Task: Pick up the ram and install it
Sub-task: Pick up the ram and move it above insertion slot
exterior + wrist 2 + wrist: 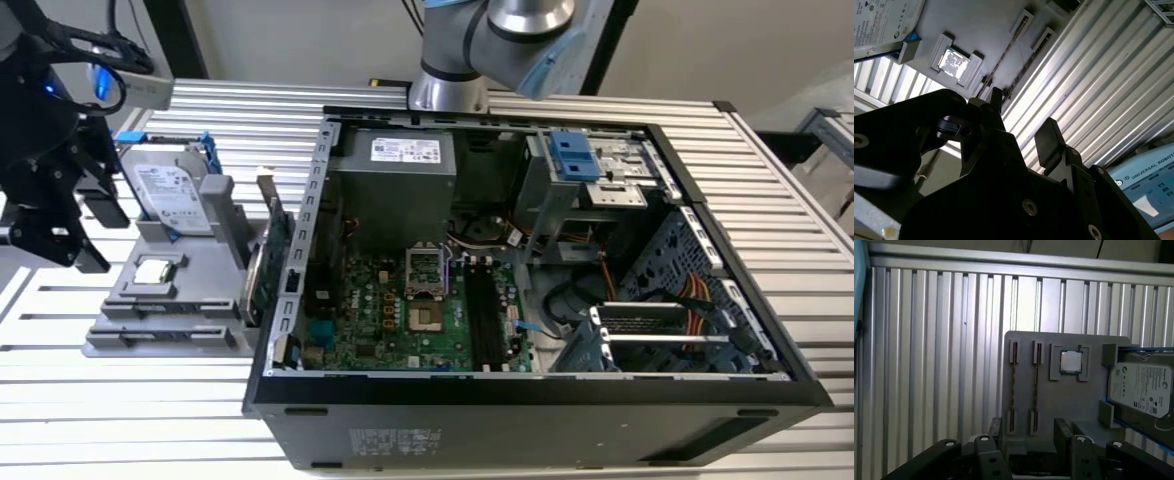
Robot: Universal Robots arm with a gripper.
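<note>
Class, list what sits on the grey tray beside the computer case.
The grey tray holds a blue-framed hard drive, a square chip and two edge-on ram sticks. The open gripper hides one edge in the first wrist view.

The open computer case (534, 400) fills the centre; at nine o'clock, the gripper (91, 235) hangs by the grey tray (154, 335).
</note>
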